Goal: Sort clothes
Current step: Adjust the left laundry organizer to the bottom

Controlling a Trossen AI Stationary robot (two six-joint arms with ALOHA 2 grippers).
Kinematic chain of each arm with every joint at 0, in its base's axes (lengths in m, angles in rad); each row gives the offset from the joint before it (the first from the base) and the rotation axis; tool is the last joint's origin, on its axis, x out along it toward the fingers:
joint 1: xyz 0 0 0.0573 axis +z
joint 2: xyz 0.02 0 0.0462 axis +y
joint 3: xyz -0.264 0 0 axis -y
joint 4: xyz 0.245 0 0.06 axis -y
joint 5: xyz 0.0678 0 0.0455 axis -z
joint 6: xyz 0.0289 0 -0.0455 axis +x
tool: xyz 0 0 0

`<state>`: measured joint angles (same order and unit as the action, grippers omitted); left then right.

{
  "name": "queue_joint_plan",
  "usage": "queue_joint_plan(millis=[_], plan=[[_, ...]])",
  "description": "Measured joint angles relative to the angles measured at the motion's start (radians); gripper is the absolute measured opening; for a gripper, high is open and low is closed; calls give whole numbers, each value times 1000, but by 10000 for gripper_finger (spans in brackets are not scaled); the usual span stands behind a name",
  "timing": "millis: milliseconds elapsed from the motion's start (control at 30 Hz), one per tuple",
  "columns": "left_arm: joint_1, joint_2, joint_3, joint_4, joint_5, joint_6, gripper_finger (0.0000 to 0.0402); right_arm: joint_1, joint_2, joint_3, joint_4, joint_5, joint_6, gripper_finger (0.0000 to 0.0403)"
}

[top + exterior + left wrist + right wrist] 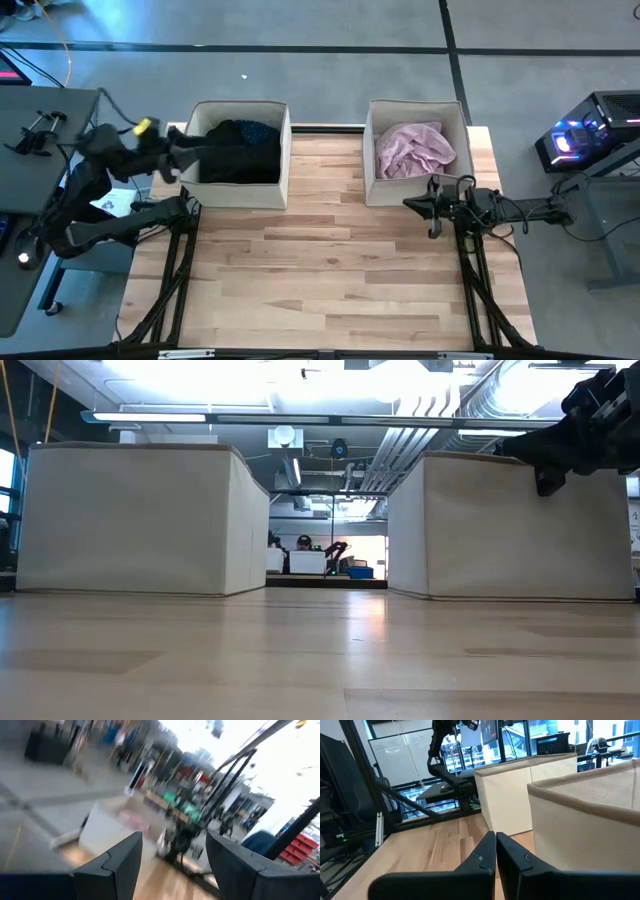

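The right gripper [433, 218] has its two dark fingers [485, 855] pressed flat together, holding nothing. It hangs well above the wooden table [330, 290], right by the near wall of the right box [460, 115]. From the middle of the table, this gripper is at about 2 o'clock.

The left gripper [205, 145] is released, with a wide gap between its fingers [122, 862], and it grips nothing. It sits over the left rim of the left box [285, 150], at about 10 o'clock.

Both boxes are square, made of pale beige cloth, with straight soft walls. They stand side by side at the far edge of the table, with a gap between them.

The left box holds a black garment [235, 160], all bunched up, with a bit of navy dotted shirt [258, 132] peeking out at the far side. The right box holds the pale pink shirt [413, 150], crumpled and wrinkly.

The table is light wood planks, smooth and a bit shiny. Around it is a gray floor. Far off, between the boxes, a person [303, 544] sits in a bright room with pipes on the ceiling.
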<state>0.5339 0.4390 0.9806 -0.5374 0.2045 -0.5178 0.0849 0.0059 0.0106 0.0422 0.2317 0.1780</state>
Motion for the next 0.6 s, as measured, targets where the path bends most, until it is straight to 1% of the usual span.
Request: queue_joint_plan(millis=[100,167,233,300,367,433,467,533,600], plan=[[0,-59,0,83,-4,59,208,0,0,0,0,0,-2,0],[0,-115,1,95,-14,85,202,0,0,1,0,0,0,0],[0,-177,1,76,-22,84,183,0,0,1,-1,1,-1,0],[1,-238,1,54,-14,68,149,0,0,1,-1,1,-1,0],[11,-293,-3,40,3,56,99,0,0,1,-1,0,1,0],[25,-342,-27,38,9,57,38,0,0,1,-1,1,-1,0],[33,-366,-48,41,9,56,20,0,0,1,-1,0,-1,0],[51,-408,-108,68,12,42,12,0,0,1,-1,0,1,0],[80,-433,-196,136,57,6,7,0,0,1,-1,0,-1,0]])
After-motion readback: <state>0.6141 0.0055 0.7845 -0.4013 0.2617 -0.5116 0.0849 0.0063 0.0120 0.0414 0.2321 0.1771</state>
